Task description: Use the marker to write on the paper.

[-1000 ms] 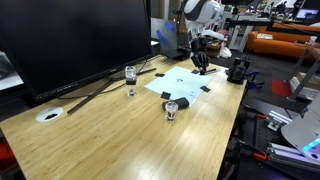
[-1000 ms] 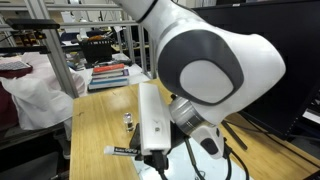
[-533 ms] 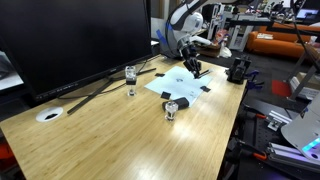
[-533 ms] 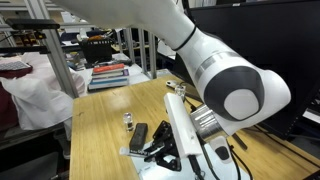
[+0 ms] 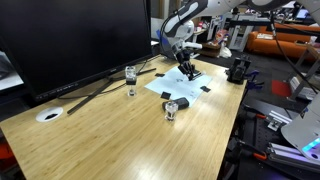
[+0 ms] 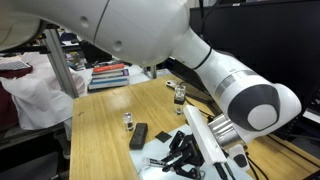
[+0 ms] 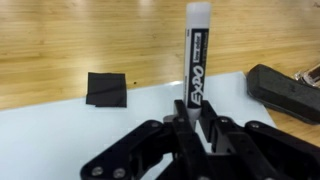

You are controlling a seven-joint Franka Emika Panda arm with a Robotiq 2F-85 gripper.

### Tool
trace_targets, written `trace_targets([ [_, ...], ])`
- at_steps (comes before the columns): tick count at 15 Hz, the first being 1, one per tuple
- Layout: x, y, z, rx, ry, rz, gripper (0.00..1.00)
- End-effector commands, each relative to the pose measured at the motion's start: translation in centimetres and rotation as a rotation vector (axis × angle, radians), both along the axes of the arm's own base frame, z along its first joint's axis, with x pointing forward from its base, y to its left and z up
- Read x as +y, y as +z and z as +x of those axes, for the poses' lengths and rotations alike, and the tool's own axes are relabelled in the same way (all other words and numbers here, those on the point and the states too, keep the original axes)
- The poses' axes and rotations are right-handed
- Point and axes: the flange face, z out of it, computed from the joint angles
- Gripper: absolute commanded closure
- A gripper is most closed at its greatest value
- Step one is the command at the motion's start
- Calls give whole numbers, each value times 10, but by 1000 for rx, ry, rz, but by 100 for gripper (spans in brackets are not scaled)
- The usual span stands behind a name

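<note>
Wooden table (image 5: 120, 140) with a big black monitor (image 5: 75, 40) on its left side in an exterior view. The robot arm (image 5: 185, 18) comes in from the far right and bends down over the far end of the table. The paper (image 5: 178, 90) lies flat there, white, with short black pieces along its edges; in the wrist view one black tape square (image 7: 106, 88) sits on an edge, half on the wood. The gripper (image 7: 196, 110) is low over the paper, fingers clamped on the marker (image 7: 197, 55) from both sides. The marker has a white body with white lettering on a black label, and its white end sticks out past the fingertips. Can't tell whether the marker touches the sheet. The gripper (image 6: 185, 155) also shows black and low over the white sheet in an exterior view. A black device (image 5: 237, 70) is at the right table edge, just past the paper. A small clear jar (image 5: 131, 78) stands left of the paper, a second jar (image 5: 171, 108) at its near edge. A white disc (image 5: 49, 115) lies well apart, near left.
</note>
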Motion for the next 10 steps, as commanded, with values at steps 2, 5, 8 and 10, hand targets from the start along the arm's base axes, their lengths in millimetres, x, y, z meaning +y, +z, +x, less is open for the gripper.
trace_targets([
  [2,-10,-10,28,-43,1,-75,95],
  [5,-12,-21,41,-66,-7,-117,95],
  [8,-10,-33,45,-46,-19,-137,95],
  [10,-8,-38,45,-31,-22,-142,95],
])
